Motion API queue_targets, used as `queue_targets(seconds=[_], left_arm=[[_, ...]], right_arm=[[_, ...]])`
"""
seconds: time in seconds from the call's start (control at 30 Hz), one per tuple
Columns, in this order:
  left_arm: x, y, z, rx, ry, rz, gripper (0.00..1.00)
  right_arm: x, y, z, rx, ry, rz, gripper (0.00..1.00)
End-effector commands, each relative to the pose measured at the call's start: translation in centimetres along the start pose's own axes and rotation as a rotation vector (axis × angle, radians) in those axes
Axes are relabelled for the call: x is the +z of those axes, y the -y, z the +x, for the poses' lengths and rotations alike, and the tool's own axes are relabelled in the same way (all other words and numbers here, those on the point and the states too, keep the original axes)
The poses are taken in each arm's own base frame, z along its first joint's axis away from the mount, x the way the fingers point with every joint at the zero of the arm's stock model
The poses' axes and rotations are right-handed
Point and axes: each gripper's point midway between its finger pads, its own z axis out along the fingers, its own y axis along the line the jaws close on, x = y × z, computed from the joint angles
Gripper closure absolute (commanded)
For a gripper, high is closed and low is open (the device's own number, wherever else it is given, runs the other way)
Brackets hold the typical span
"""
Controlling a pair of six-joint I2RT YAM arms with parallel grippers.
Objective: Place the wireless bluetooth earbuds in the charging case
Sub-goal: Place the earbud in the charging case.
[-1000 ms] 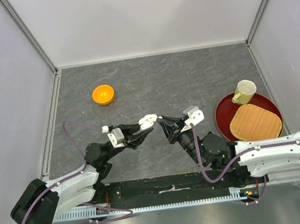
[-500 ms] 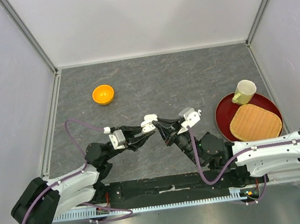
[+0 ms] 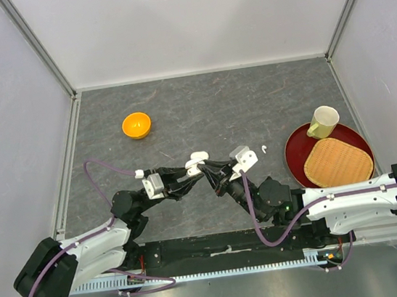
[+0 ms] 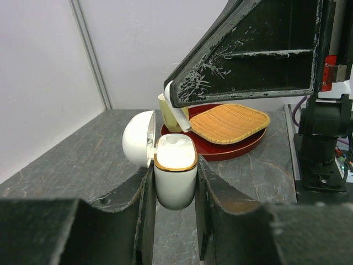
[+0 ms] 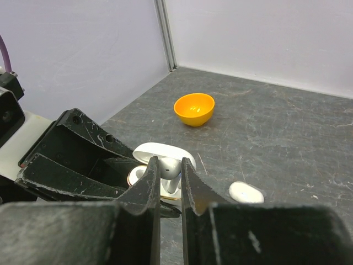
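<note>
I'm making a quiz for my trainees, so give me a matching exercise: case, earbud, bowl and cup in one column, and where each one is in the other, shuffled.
Column one
1. case
2. earbud
3. bowl
4. cup

Column two
A. on the red tray
B. pinched in the right tool, just above the case
C. gripped in the left tool, lid open
D. by itself on the table, far left

Pairs: 1-C, 2-B, 3-D, 4-A
</note>
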Motion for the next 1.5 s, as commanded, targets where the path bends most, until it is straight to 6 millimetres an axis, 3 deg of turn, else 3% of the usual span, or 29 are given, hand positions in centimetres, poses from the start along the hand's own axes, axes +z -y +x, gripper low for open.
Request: queue_targets(seconds=[0.0,0.33,0.9,1.47], left_arm=[[0.5,0.1,-2.4,0.034,0.079,0.016,0.98],[0.6,0.6,-3.1,0.020,0.104,0.039,0.98],[0.6,0.7,-3.4,0.014,0.111,0.042,0.98],[0.5,-0.3,-3.8,-0.005,0.127,-0.020,0.98]], right_arm=[[0.2,-0.4,-0.8,0.030,0.025,-0.005,1.00],[0.3,-0.3,0.2,-0.009,0.008,0.006,1.00],[0.1,0.6,0.0,-0.068,0.023,0.022,1.00],[-0.2,-1.2,1.9,-0.171,-0.055,-0.105,1.00]])
